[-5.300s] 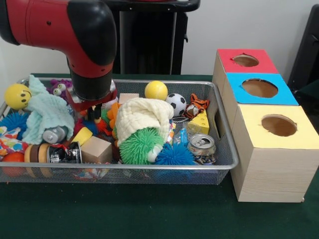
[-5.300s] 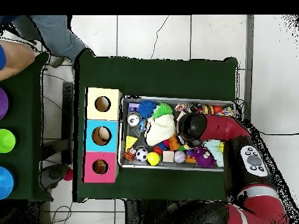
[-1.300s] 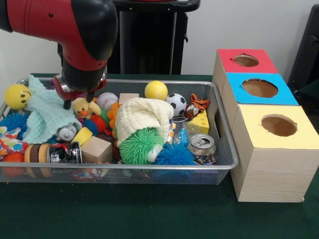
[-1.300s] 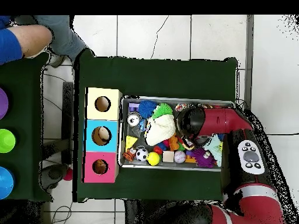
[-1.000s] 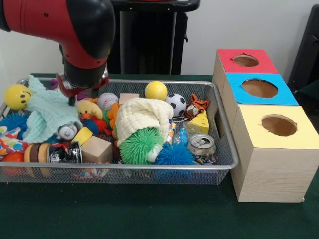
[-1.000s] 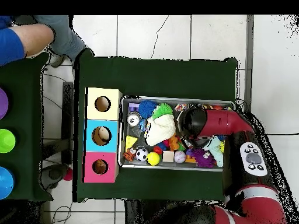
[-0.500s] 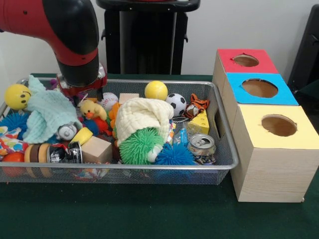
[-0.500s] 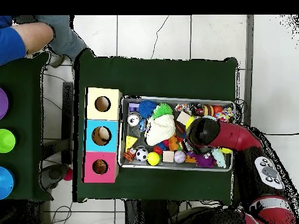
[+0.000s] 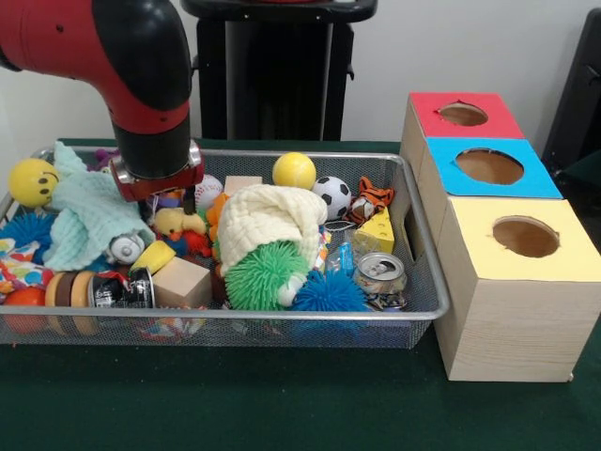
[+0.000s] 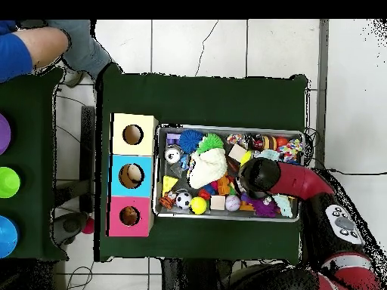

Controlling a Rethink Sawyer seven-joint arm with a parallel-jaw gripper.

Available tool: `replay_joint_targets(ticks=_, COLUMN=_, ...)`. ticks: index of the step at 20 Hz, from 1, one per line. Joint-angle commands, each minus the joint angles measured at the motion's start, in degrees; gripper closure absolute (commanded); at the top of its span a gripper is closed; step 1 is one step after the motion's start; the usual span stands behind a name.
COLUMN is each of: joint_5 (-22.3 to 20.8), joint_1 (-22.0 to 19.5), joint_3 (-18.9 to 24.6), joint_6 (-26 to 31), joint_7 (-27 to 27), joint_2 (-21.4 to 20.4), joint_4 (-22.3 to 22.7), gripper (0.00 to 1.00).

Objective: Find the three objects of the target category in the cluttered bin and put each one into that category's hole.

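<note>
Gripper (image 9: 167,194) parked over the duck (image 9: 175,224)
Its jaws stand open. Duck and tiger (image 9: 372,199) both sit in the bin (image 9: 427,291); red hole (image 9: 463,114) looks empty.

Duck (image 9: 174,223) in the bin (image 9: 413,282) under the arm (image 9: 141,85), tiger (image 9: 373,198) at bin's right end, boxes (image 9: 512,272) beside it

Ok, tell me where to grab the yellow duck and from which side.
Grip the yellow duck across its round, soft body, coming straight down from above. It lies among the clutter in the bin, with a wooden block in front and other toys beside it, so probably only its top is free.
</note>
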Motion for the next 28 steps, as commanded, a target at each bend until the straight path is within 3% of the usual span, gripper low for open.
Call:
replay_joint_targets(ticks=1, joint_5=0.0, joint_1=0.8, joint_3=3.0, joint_6=-8.0, joint_7=9.3, joint_2=5.4, joint_4=2.0, gripper=0.0)
replay_joint_targets(ticks=4, joint_5=1.4, joint_1=0.3, joint_3=3.4, joint_6=-7.6, joint_7=9.8, joint_2=6.8, joint_4=2.0, gripper=0.0)
replay_joint_targets(ticks=5, joint_5=2.1, joint_1=-0.4, joint_3=4.1, joint_6=-8.5, joint_7=9.7, joint_2=7.1, joint_4=2.3, gripper=1.0)
replay_joint_targets(ticks=11, joint_5=5.0, joint_1=-1.8, joint_3=5.9, joint_6=-10.1, joint_7=10.8, joint_2=6.2, joint_4=3.6, gripper=1.0)
replay_joint_targets(ticks=18, joint_5=9.3, joint_1=-2.9, joint_3=8.1, joint_6=-5.6, joint_7=8.4, joint_2=1.6, joint_4=7.7, gripper=1.0)
replay_joint_targets(ticks=25, joint_5=16.5, joint_1=-2.0, joint_3=9.8, joint_6=12.5, joint_7=6.1, joint_2=-5.1, joint_4=8.7, gripper=1.0)
replay_joint_targets(ticks=28, joint_5=19.7, joint_1=-1.7, joint_3=10.1, joint_6=16.3, joint_7=7.5, joint_2=-7.3, joint_4=9.3, gripper=1.0)
